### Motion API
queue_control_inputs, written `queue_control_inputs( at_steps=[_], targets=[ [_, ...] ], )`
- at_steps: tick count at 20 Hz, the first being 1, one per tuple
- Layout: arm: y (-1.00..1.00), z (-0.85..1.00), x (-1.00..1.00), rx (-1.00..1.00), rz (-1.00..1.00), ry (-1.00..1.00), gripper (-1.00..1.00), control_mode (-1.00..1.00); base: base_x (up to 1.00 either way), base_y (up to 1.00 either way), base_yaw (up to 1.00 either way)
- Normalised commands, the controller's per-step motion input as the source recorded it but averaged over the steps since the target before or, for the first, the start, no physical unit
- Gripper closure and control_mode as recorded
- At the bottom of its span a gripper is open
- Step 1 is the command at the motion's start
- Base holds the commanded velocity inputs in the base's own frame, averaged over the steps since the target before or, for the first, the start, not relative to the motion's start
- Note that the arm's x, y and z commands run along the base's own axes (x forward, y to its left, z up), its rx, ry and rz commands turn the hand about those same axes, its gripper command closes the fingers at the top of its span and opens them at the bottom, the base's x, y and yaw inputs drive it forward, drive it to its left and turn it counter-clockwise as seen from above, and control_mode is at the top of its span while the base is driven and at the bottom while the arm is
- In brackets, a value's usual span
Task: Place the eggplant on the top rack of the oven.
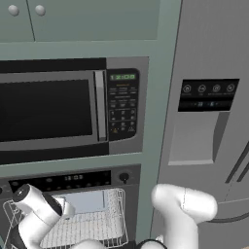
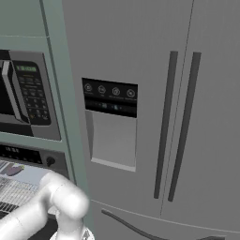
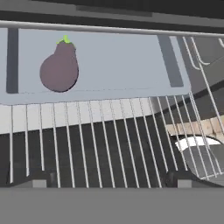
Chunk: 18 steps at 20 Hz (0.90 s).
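Nearest, the gripper [image 3: 107,183] showed two dark tips set wide apart, holding nothing, above the wires of the single top rack [image 3: 109,135]. Beyond them, one eggplant [image 3: 59,68] lay on the one pale tray [image 3: 127,65]. Farthest stood the oven [image 1: 73,181]. Any bump of the rack could probably roll the eggplant off.

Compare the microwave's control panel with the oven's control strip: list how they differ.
The microwave's control panel is a tall black upright column at the door's right; the oven's control strip is a low black band running sideways. The microwave's panel carries a keypad of many small buttons under a green display; the oven's strip has a small display and a round knob at each end. Both are built into the same pale green cabinet column.
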Motion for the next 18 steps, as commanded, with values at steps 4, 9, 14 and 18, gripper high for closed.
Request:
queue_control_inputs(
  at_steps=[4,9,14,18],
  targets=[
    [-0.96,0.71,-0.8,0.17,0.0,0.01,-1.0,-1.0,0.0,0.0,0.0],
    [-0.92,0.79,-0.77,0.26,0.0,0.02,-1.0,-1.0,0.0,0.0,0.0],
    [-0.5,0.72,-0.51,0.22,0.0,0.08,-1.0,-1.0,0.0,0.0,0.0],
    [-0.16,0.18,-0.38,0.22,0.02,0.05,-1.0,-1.0,0.0,0.0,0.0]
  ],
)
